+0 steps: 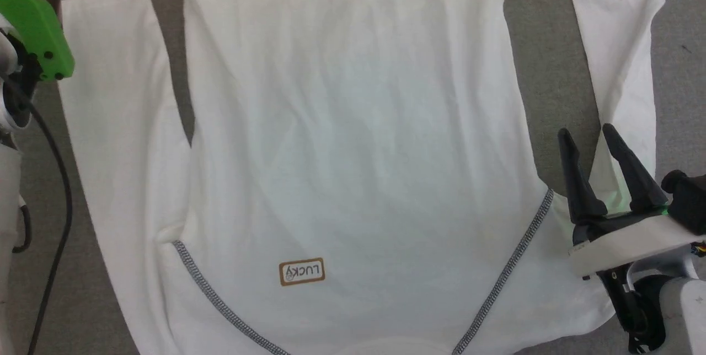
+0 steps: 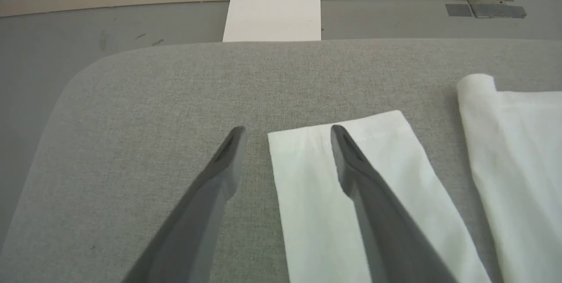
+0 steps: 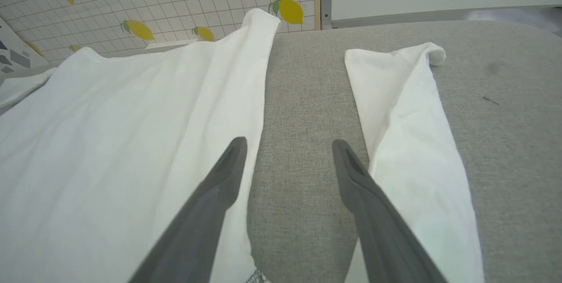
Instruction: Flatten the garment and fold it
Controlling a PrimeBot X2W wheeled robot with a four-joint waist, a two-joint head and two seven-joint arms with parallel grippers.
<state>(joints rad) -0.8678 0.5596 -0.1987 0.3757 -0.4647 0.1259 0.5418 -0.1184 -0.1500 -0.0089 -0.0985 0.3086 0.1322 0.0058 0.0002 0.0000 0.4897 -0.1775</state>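
Since the garment is thin white knit, I'd expect it to be light, limp and grabby on the grey padded table. It has no stiffness, so a one-point lift will just drape and drag the rest along.

- **Position:** It lies spread flat on the table, collar end nearest the robot and hem at the far side. The tan label sits near the collar. The body has only shallow creases.
- **Sleeves:** Both lie alongside the body, apart from it, pointing toward the hem. The right sleeve is twisted, with its cuff corner curled over. The left sleeve lies flatter.
- **Where to grip:** Pinch both layers at a cuff or sleeve edge. The grey-stitched shoulder seam looks like a usable fold reference.
- **Left gripper****:** Jaws are spread wide and hold nothing. It points along the left sleeve toward the cuff, one finger over the fabric and the other over bare table. Can't tell whether the tips touch.
- **Right gripper****:** Also wide open and empty, held above the table by the right armpit. It straddles the table strip between body and sleeve, fingers pointing toward the hem.
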